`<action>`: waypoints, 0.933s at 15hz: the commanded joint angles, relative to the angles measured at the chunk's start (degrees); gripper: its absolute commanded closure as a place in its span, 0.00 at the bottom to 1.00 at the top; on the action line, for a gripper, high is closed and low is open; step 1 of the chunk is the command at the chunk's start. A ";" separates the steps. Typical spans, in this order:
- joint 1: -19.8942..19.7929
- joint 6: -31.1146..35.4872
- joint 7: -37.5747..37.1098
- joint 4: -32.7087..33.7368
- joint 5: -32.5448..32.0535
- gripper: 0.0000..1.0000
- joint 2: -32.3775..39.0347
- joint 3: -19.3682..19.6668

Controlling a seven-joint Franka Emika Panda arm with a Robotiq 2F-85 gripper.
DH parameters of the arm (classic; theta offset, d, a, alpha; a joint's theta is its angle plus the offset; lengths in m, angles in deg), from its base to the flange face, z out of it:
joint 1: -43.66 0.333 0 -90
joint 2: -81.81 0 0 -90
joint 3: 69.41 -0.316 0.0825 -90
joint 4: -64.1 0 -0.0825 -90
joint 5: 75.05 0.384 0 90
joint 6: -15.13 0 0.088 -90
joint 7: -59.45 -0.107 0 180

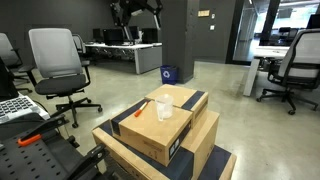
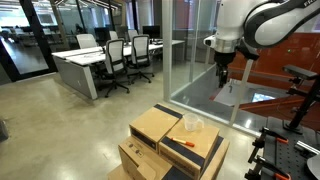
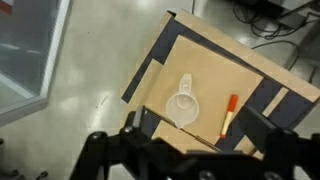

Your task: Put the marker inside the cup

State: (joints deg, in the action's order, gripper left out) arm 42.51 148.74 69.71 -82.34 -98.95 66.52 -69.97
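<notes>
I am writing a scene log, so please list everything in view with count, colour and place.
marker: one, orange, on the top box beside the cup
cup: one, clear, on the top box
cardboard boxes: a stack, brown, in the foreground
office chairs: several, grey and dark, by the desks
bin: one, blue, near the dark pillar
robot arm: one, white, above the boxes
gripper: one, dark, open, above the boxes
</notes>
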 commanded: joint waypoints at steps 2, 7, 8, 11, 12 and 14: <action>0.21 -0.18 0.03 0.08 0.01 0.00 -0.03 0.17; 0.58 1.05 -1.21 1.80 -0.21 0.00 4.52 -0.46; 0.74 1.24 -1.16 2.25 -0.41 0.00 5.68 -0.67; 1.47 2.25 -1.10 4.05 -0.60 0.00 9.27 -1.40; 1.74 2.31 -1.00 4.75 -0.54 0.00 10.34 -1.63; 2.12 2.46 -0.85 5.85 -0.59 0.00 11.99 -1.88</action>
State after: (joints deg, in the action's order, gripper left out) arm 44.13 151.04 69.40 -78.76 -98.91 75.72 -71.67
